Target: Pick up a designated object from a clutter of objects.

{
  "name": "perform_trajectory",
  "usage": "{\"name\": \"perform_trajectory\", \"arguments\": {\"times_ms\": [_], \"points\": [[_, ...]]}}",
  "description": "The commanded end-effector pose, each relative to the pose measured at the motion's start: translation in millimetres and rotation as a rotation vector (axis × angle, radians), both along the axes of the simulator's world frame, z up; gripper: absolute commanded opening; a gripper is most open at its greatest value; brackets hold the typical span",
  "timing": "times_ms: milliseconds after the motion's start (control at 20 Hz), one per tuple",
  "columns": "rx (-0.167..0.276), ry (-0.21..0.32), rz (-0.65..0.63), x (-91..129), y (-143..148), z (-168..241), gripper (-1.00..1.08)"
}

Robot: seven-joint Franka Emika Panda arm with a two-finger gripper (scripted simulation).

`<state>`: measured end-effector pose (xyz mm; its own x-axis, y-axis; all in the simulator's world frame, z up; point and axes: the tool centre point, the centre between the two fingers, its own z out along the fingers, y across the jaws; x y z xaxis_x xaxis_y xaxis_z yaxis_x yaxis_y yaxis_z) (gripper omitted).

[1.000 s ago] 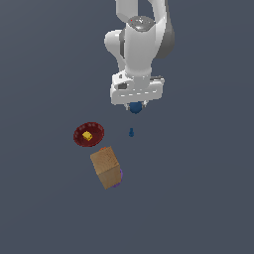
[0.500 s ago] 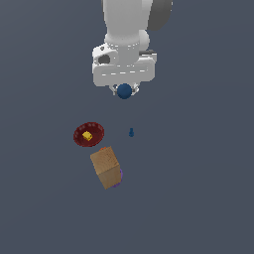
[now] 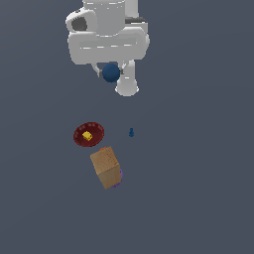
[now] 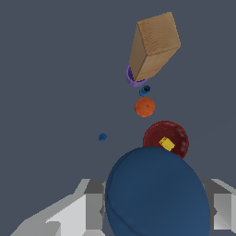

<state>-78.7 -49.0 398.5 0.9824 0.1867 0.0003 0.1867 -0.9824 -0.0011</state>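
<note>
The jaws hold the blue ball (image 3: 111, 73) high above the red plate (image 3: 89, 134).

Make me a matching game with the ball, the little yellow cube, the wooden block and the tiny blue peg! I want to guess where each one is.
Things:
1. blue ball
2. yellow cube
3. wooden block
4. tiny blue peg

Places:
A. lying on the dark red plate
B. standing alone on the bare floor, touching nothing
C. held up in the air by the gripper
D. next to the small purple item

Pairs: 1-C, 2-A, 3-D, 4-B
</note>
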Motion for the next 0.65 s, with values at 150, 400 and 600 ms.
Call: {"name": "perform_trajectory", "arguments": {"times_ms": [150,400,600], "points": [[-0.001,0.0,0.001,6,-13,25,-1.0],[-0.001,0.0,0.001,9,-17,35,-1.0],[-0.001,0.0,0.001,10,-18,37,-1.0]]}}
